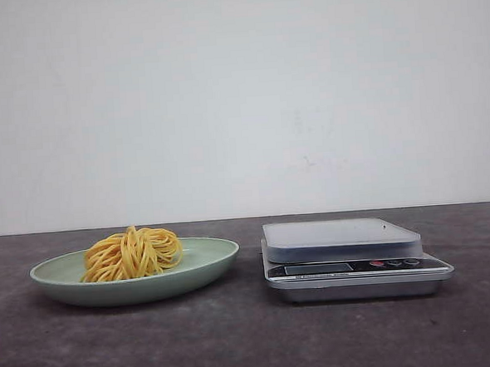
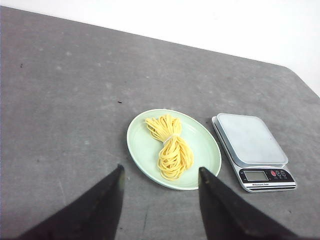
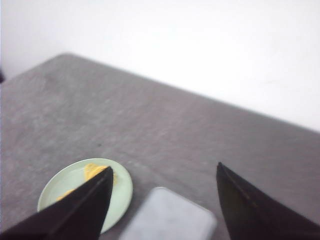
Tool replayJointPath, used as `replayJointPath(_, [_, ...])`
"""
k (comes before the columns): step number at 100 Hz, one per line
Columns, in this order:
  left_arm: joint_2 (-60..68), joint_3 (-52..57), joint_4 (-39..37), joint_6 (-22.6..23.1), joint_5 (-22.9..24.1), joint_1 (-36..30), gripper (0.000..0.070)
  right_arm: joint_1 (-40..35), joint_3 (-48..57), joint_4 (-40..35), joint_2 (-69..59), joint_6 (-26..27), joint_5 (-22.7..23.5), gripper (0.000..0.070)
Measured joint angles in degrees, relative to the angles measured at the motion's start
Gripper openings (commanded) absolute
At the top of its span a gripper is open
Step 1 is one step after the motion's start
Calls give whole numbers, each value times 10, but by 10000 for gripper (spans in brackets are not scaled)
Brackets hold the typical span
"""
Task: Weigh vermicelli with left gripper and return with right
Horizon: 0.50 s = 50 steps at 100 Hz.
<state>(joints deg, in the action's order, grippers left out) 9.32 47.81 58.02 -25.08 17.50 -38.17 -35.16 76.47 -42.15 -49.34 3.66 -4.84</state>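
A: Where is the vermicelli sitting?

B: On the pale green plate, on the left half of the grey worktop as the front view has it. The bundle lies around the plate's middle, a loose yellow-orange nest heaped above the rim. In the left wrist view the vermicelli looks like a long skein pinched near its middle, stretched across the plate.

A: And the scale?

B: The scale stands just beside the plate, on its right, with a narrow strip of bare worktop between them. Its flat grey platform carries nothing. The display strip and small buttons face the worktop's front edge.

A: What about the left gripper?

B: Its two black fingers hang above the worktop, on the near side of the plate. The jaws stand partly open, with nothing between them, and they touch neither plate nor noodles.

A: And the right gripper?

B: It also hangs high over the worktop. Its jaws are spread wide and hold nothing. Past one dark finger the plate shows with a bit of the vermicelli, and the blurred scale lies between the fingers, far below. Neither arm shows in the front view.

A: What lies behind the worktop's far edge?

B: A plain white wall.
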Motion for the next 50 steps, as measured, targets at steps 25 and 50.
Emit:
replayJointPath(25, [0, 0, -9, 3, 8, 0, 271, 0, 2, -156, 208, -7, -73, 410])
replayJointPath(50, [0, 0, -38, 11, 8, 0, 271, 16, -14, -252, 322, -1, -88, 410])
